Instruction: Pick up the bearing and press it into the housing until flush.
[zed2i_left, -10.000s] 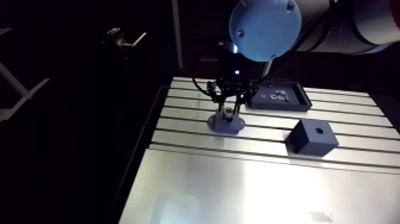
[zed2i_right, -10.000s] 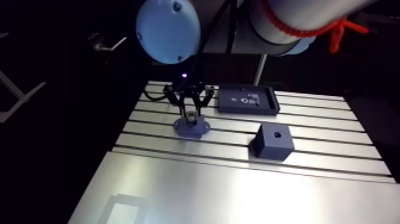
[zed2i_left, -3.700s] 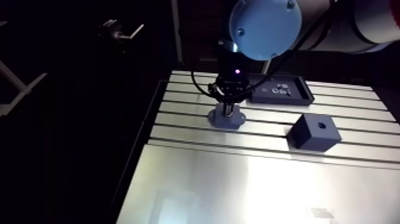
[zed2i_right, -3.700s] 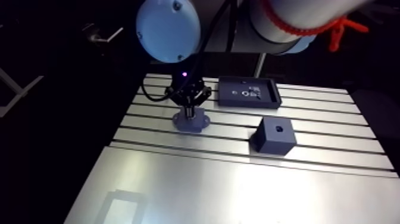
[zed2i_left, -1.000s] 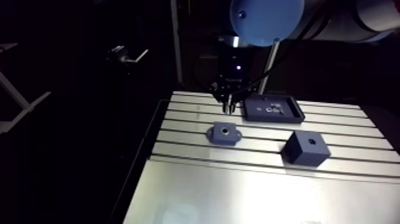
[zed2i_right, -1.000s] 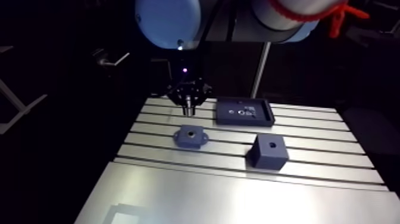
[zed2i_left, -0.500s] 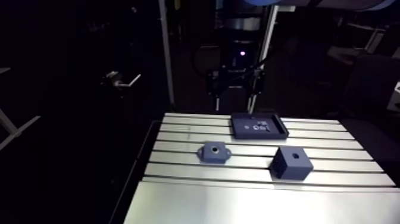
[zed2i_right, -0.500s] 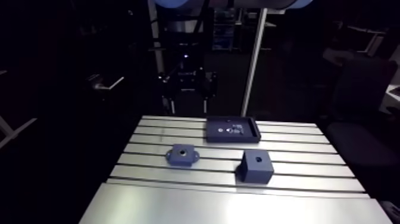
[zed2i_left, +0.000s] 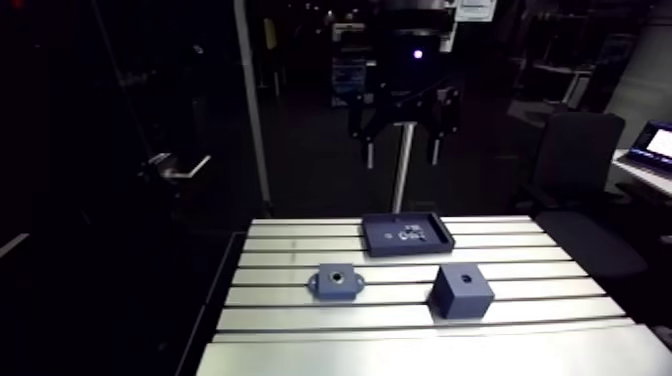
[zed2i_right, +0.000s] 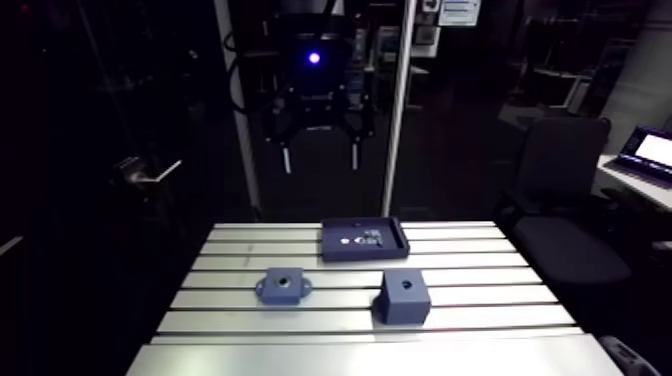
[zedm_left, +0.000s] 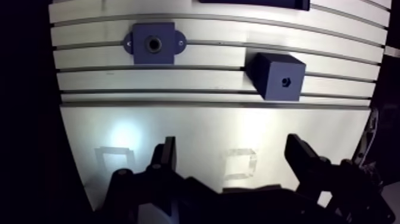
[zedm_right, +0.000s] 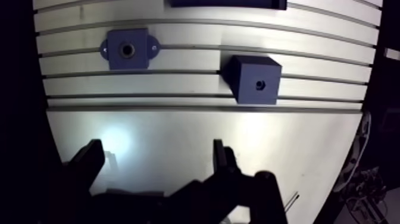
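Now the gripper (zedm_left: 232, 146) hangs high over the tabletop (zed2i_left: 420, 350), fingers spread wide, nothing between them. Down below, the housing (zed2i_left: 338, 282) sits on the slotted part, and the bearing (zedm_left: 154, 43) looks seated in its centre bore. A block (zed2i_left: 461, 291) stands near it, not touching, with a tray (zed2i_left: 410, 251) behind both.

The gripper (zed2i_left: 400, 152) hangs vertically below the wrist (zed2i_left: 404, 80), tips pointing straight down; its 2 fingers (zedm_left: 167, 156) stand spread wide apart, dark and evenly splayed to either side; 1 small violet light (zed2i_left: 415, 55) glows on the wrist just above the gripper's body.
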